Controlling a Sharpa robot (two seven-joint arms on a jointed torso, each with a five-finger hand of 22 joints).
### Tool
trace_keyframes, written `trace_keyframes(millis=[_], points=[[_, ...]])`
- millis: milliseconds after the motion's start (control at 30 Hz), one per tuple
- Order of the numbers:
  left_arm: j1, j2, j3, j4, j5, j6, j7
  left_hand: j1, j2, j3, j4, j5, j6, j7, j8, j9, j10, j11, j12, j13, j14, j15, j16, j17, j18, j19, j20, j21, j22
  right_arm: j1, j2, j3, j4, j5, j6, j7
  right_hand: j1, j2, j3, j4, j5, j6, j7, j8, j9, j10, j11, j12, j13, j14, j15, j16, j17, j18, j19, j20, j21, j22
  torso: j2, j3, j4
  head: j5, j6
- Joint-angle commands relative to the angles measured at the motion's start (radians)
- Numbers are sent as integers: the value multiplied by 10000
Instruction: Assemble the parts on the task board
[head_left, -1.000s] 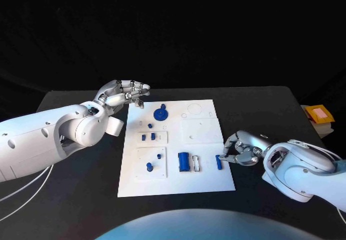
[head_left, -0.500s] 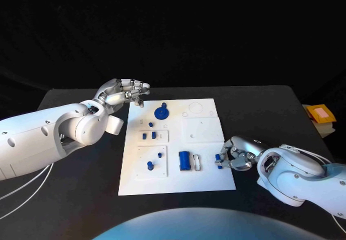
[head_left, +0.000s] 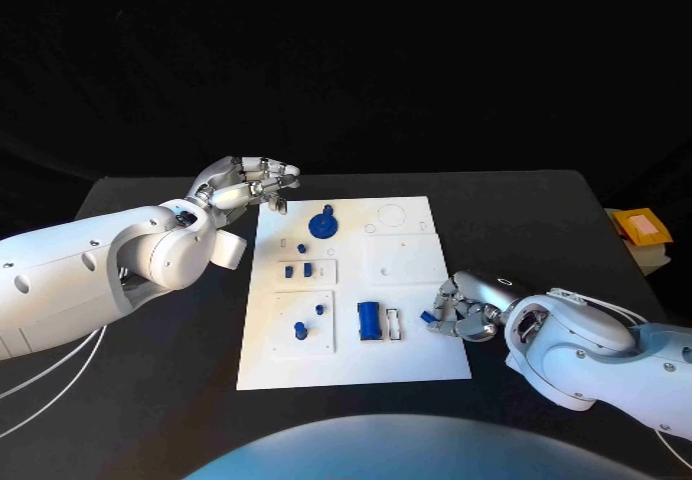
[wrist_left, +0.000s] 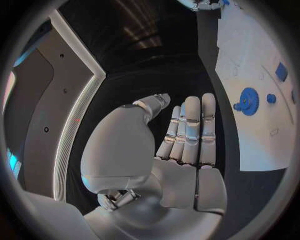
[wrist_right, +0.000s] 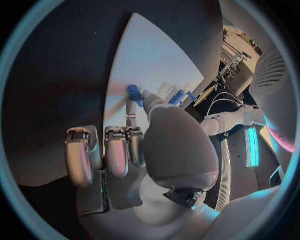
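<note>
- Task board (head_left: 408, 262): a flat white rectangular plate lying in the middle of the black bench (head_left: 562, 230), its long side running away from the robot.
- Gear-shaped part (head_left: 323, 224): blue and round, with a small tab, lying near the board's far edge.
- Small blue parts (head_left: 297, 270): a pair set in a raised white panel on the board's left half; one more blue knob (head_left: 302, 248) sits just beyond that panel.
- Blue pegs (head_left: 300, 331): standing in a second raised panel nearer the robot.
- Block part (head_left: 368, 321): a blue rectangle beside a narrow white-framed slot (head_left: 392, 326), on the board's near half.
- Short blue bar (head_left: 431, 318): pinched at the fingertips of the right hand (head_left: 464, 308), over the board's right edge near the slot.
- Left hand (head_left: 245, 182): raised over the bench just off the board's far left corner, fingers nearly straight and the thumb apart from them; whether anything is between them I cannot tell.
- Orange-and-white object (head_left: 637, 230): at the bench's right edge, well apart from the board.
</note>
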Motion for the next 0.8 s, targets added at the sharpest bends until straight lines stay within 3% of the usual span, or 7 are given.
trace_keyframes(millis=[33, 400, 433, 500, 667, 800], points=[[3, 3, 6, 31, -7, 99, 113, 49, 45, 17, 41, 32, -76, 213, 69, 8, -103, 0, 47, 9, -48, 8, 48, 17, 143, 33, 22, -40, -15, -122, 52, -94, -94, -643, 732, -441, 429, 51, 409, -223, 284, 135, 1, -96, -44, 620, -72, -27, 2162, 940, -91, -47, 2065, -86, 947, -93, 39, 2559, -2, -2, -5, -20, -11], [3, 0, 6, 35, -7, 100, 106, 49, 45, 17, 41, 32, -76, 213, 69, 8, -103, 0, 47, 9, -48, 8, 48, 17, 143, 33, 22, -40, -15, -135, 115, -94, -77, -1044, 996, -643, 229, -137, 701, -228, 564, 161, 34, -181, -70, 598, -43, -58, 2142, 939, -63, -50, 2062, -81, 938, -74, 15, 2552, -1, 1, -5, -30, -16], [3, 0, 6, 35, -7, 99, 106, 49, 45, 17, 41, 32, -76, 213, 69, 8, -103, 0, 47, 9, -48, 8, 48, 17, 143, 33, 22, -40, -15, -135, 118, -94, -68, -1064, 972, -661, 192, -154, 795, -233, 700, 175, 30, -188, -66, 601, -47, -53, 2146, 940, -63, -49, 2067, -82, 939, -73, 17, 2553, -1, 1, -5, -30, -16], [3, 3, 6, 35, -7, 96, 105, 49, 45, 17, 41, 32, -76, 213, 69, 8, -103, 0, 47, 9, -48, 8, 48, 17, 143, 33, 22, -40, -15, -135, 128, -93, -35, -1098, 879, -704, 147, -204, 1216, -362, 1447, 233, 4, -170, -14, 607, -73, -48, 2152, 939, -85, -52, 2063, -84, 944, -88, 30, 2556, -2, 2, -6, -33, -21], [3, 10, 6, 37, -7, 94, 103, 49, 45, 17, 41, 32, -76, 213, 69, 8, -103, 0, 47, 9, -48, 8, 48, 17, 143, 33, 22, -40, -15, -97, 95, -83, 130, -557, 470, -693, -49, 132, 1981, -582, 1932, 67, -11, 25, 261, 687, -112, 48, 2224, 952, -118, -32, 2118, -105, 981, -129, 126, 2583, 2, 4, -2, -47, -25], [3, 18, 6, 33, -7, 93, 101, 63, 48, 23, 41, 34, -81, 212, 75, 16, -110, -1, 58, 10, -50, 7, 51, 17, 143, 36, 21, -41, -16, 95, 68, -71, 270, -22, 155, -615, -547, 148, 2350, -629, 1964, -41, -28, 192, 488, 734, -109, 108, 2269, 959, -120, -22, 2146, -123, 1013, -124, 211, 2608, -2, 2, 2, -54, -24]])
